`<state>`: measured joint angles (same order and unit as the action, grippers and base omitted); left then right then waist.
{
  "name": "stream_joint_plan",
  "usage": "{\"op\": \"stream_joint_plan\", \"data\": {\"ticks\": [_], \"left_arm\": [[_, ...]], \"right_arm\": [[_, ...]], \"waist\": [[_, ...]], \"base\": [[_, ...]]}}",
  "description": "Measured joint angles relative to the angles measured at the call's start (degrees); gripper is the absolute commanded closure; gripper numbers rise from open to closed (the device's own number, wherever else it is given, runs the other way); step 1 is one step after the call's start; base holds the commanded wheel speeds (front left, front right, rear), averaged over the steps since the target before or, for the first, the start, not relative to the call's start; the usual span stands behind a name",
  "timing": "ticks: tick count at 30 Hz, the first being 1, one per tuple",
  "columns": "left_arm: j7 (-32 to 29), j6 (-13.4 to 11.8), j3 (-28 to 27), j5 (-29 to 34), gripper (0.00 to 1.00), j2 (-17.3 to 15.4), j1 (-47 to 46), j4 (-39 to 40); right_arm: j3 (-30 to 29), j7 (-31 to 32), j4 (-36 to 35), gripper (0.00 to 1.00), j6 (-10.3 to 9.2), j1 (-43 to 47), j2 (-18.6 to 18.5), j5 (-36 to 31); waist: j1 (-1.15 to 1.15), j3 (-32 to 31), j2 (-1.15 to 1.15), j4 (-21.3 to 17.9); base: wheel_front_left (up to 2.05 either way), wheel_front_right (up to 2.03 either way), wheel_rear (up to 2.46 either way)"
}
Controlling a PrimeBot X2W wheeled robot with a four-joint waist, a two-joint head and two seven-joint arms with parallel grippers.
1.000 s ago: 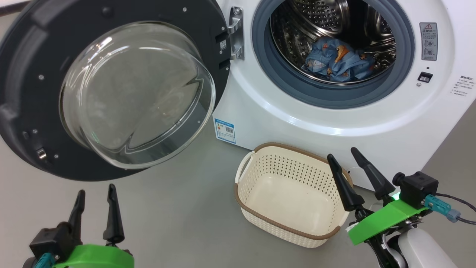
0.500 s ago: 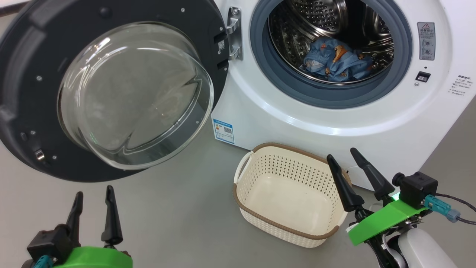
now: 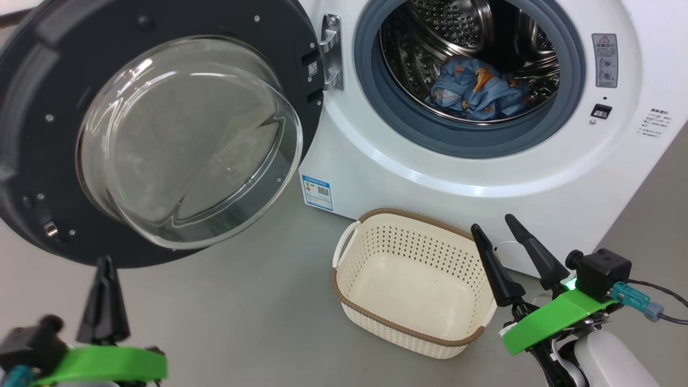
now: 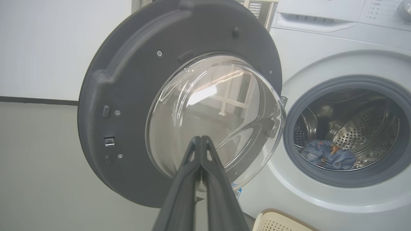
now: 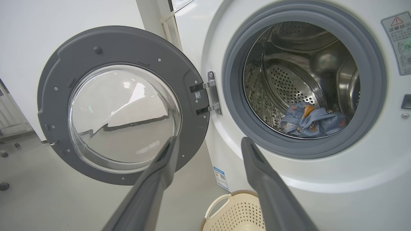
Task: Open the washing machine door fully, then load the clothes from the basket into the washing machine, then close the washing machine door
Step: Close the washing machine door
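Roughly centre-left: large round washing machine door (image 3: 183,140), dark grey matt inner face dotted with small screws, clear domed glass bowl at its middle. It stands swung wide open to the left of the opening, hung on a metal hinge (image 3: 330,51) at its right edge. Inner face and bowl bulge toward the head camera. Its left and top rim are cut off by the head view's edge. The glass carries pale reflections; what lies behind it is hard to make out.

Soft light blue clothes (image 3: 473,91) with small orange-brown prints lie crumpled on the bottom of the perforated steel drum (image 3: 457,21), ringed by a smooth grey-blue rubber gasket (image 3: 371,102). Big white glossy washing machine (image 3: 430,177), small blue label sticker (image 3: 317,192) low on its front; top and right side cut off.

Small rectangular cream-white perforated plastic basket (image 3: 408,244), brown woven-look rim, sits on the grey floor (image 3: 258,301) just before the machine, below the opening. Long axis runs left to right across the head view, bare bottom showing, right end partly hidden behind the right gripper (image 3: 497,228).

Right gripper: two long dark fingers spread apart, holding nothing, pointing up toward the machine. Left gripper (image 3: 105,266): blurred, low left, below the door. In the left wrist view its fingers are pressed together with nothing between them, aimed at the glass bowl
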<state>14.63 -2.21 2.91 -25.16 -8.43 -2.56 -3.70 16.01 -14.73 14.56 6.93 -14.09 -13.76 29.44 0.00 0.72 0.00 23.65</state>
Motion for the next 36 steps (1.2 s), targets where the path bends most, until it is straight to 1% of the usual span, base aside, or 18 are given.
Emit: {"op": "stream_joint_plan", "data": {"ticks": [3,7,11,14,18,20,23,29,33,34,36], "left_arm": [[-0.6,1.0,-2.0,-2.8,1.0,-0.7,-1.5,2.2],[-2.7,1.8,-6.1,-7.0,1.0,-3.1,-5.2,4.6],[-5.7,2.7,-11.0,-13.4,1.0,-5.3,-10.1,6.1],[-8.6,3.7,-14.6,-19.7,1.0,-7.0,-15.5,4.6],[-12.7,4.5,-18.9,-27.1,1.0,-10.0,-23.5,-1.9],[-15.0,4.6,-20.8,-31.0,1.0,-11.0,-27.1,-5.8],[-17.7,4.6,-23.1,-34.8,1.0,-13.2,-31.7,-12.2],[-21.4,4.6,-26.7,-38.9,1.0,-17.8,-37.8,-25.7],[-22.7,5.6,-28.2,-40.7,1.0,-20.8,-40.4,-33.4],[-23.3,5.8,-28.8,-41.2,1.0,-22.0,-41.4,-36.8],[-24.4,6.0,-29.0,-41.3,1.0,-23.2,-41.9,-40.1]], "right_arm": [[0.1,0.0,0.0,0.0,0.0,0.0,0.0,0.0],[0.4,0.0,0.0,0.0,0.0,0.0,-0.2,0.0],[0.6,0.0,0.1,0.0,0.0,0.0,-0.6,0.0],[0.9,0.0,0.2,0.0,0.0,0.0,-1.1,0.0],[1.8,0.0,0.3,0.0,0.0,0.0,-1.7,0.1],[1.9,0.0,0.4,0.0,0.0,0.0,-2.0,0.1],[2.0,0.0,0.5,0.0,0.0,-0.1,-2.4,0.1],[2.2,0.0,0.5,0.0,0.0,-0.3,-3.1,0.1],[2.3,0.0,0.5,0.0,0.0,-0.9,-3.8,0.1],[2.3,0.0,0.5,0.0,0.0,-1.6,-4.2,0.1],[2.6,0.0,0.5,0.0,0.0,-2.0,-4.5,0.1]], "waist": [[0.0,0.0,0.0,-0.3],[0.0,0.0,0.0,-0.9],[0.0,0.1,0.0,-1.7],[0.0,0.5,0.0,-2.1],[0.0,1.0,0.0,-2.9],[0.0,1.3,0.0,-3.5],[0.0,1.8,0.0,-4.3],[0.0,2.9,0.0,-6.4],[0.0,4.0,0.0,-7.8],[0.0,4.6,0.0,-8.6],[0.0,5.2,0.0,-9.4]], "base": [[0.0,0.0,0.0],[0.0,0.0,0.0],[0.0,0.0,0.0],[0.0,0.0,0.0],[0.0,0.0,0.0],[0.0,0.0,0.0],[0.0,0.0,0.0],[0.0,0.0,0.0],[0.0,0.0,0.0],[0.0,0.0,0.0],[0.0,0.0,0.0]]}}
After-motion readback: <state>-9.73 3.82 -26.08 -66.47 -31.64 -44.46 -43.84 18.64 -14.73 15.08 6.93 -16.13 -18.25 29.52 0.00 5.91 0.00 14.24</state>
